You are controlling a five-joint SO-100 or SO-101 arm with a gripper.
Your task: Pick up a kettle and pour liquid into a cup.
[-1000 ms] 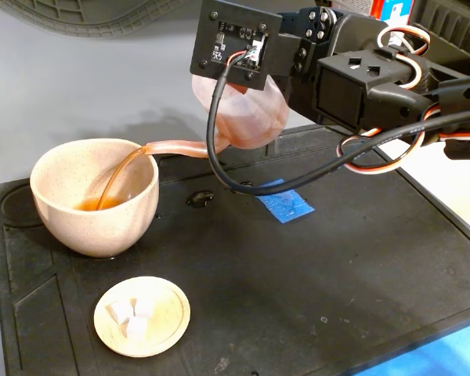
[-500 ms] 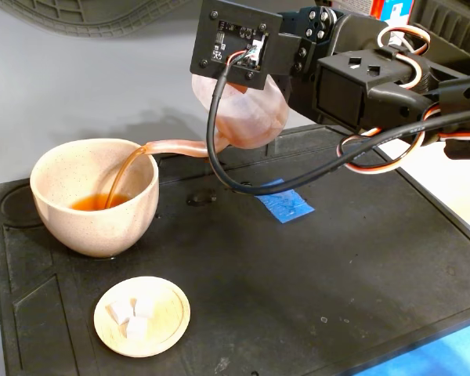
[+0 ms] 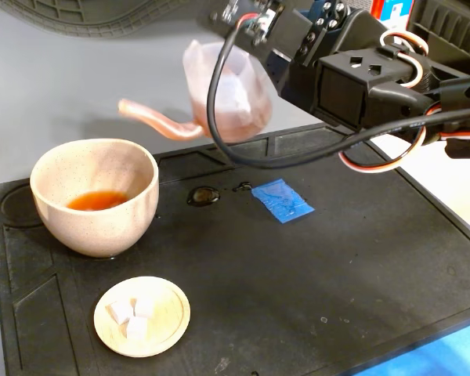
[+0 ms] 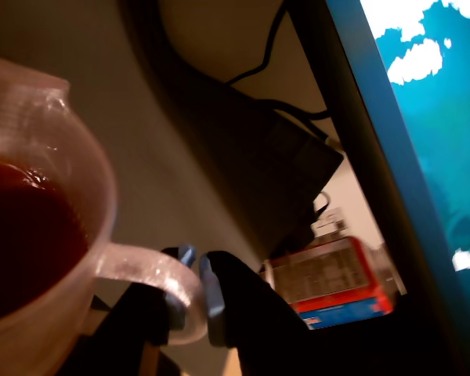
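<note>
The translucent pinkish kettle [image 3: 223, 98] hangs tilted in the air above the mat, up and right of the cup. Its long spout [image 3: 153, 117] points left, its tip above the cup's far rim, and nothing runs from it. The speckled beige cup [image 3: 94, 196] stands at the mat's left with reddish-orange liquid [image 3: 95, 200] pooled in its bottom. In the wrist view my gripper [image 4: 196, 265] is shut on the kettle's whitish loop handle [image 4: 153, 270], and dark red liquid [image 4: 23, 227] still fills the kettle body. In the fixed view the kettle and the arm [image 3: 360, 78] hide the fingers.
A small wooden dish [image 3: 142, 316] with white cubes sits in front of the cup. A blue tape patch [image 3: 282, 200] and a small wet spot [image 3: 203, 195] lie mid-mat on the black mat [image 3: 337, 266]. The arm's cables loop over the mat's back edge.
The kettle has tipped back toward upright, so the spout rose off the cup's rim and the stream stopped. More liquid lies in the cup than before.
</note>
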